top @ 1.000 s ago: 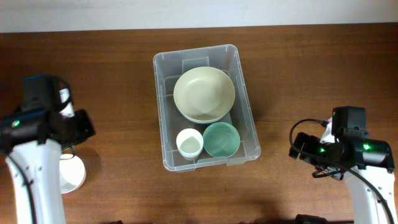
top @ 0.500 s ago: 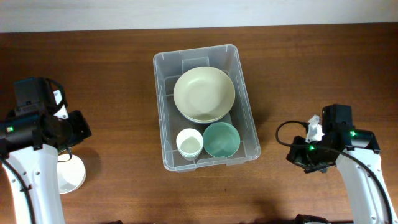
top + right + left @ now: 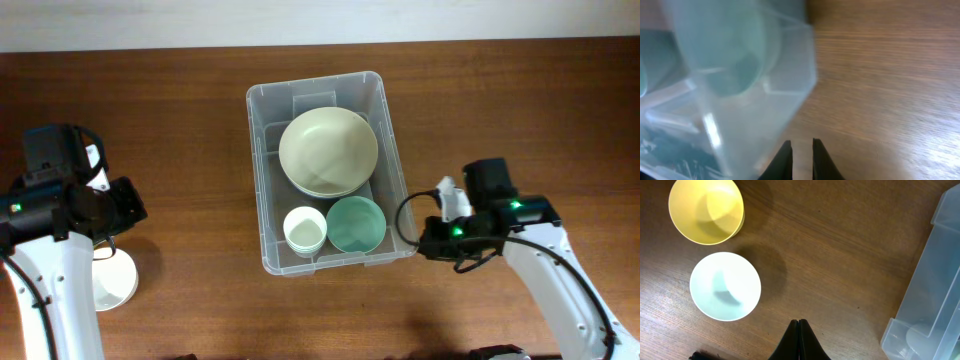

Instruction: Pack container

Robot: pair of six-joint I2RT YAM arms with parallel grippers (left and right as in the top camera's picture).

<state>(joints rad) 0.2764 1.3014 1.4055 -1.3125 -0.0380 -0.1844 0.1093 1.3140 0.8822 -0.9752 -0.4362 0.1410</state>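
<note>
Overhead. Container [image 3: 330, 170] sits mid-bench, nearer the far edge than the near one. Inside: big cream bowl [image 3: 328, 152] at the far end, small white cup [image 3: 305, 230] and teal bowl [image 3: 356, 224] side by side at the near end. Bench [image 3: 500, 100] is dark wood. Left arm [image 3: 70, 200] is by the left edge, well apart from the container and partly covering a white bowl [image 3: 115, 280] toward the near left corner. Right arm [image 3: 530, 250] reaches in from the near right corner, its tip just beside the container's near right corner. Neither claw's state is readable here.

Left wrist. Left claw [image 3: 799, 330] has its fingers pressed together, holding nothing, over bare wood. The white bowl is close to its left, with a yellow bowl [image 3: 705, 211] just beyond it, the two apart. A container corner shows at the right edge of view.

Right wrist. Right claw [image 3: 801, 152] shows a narrow gap between its fingers, nothing in it. The container corner is blurred, just ahead and left of the tips; contact cannot be told. The teal bowl shows through the wall.
</note>
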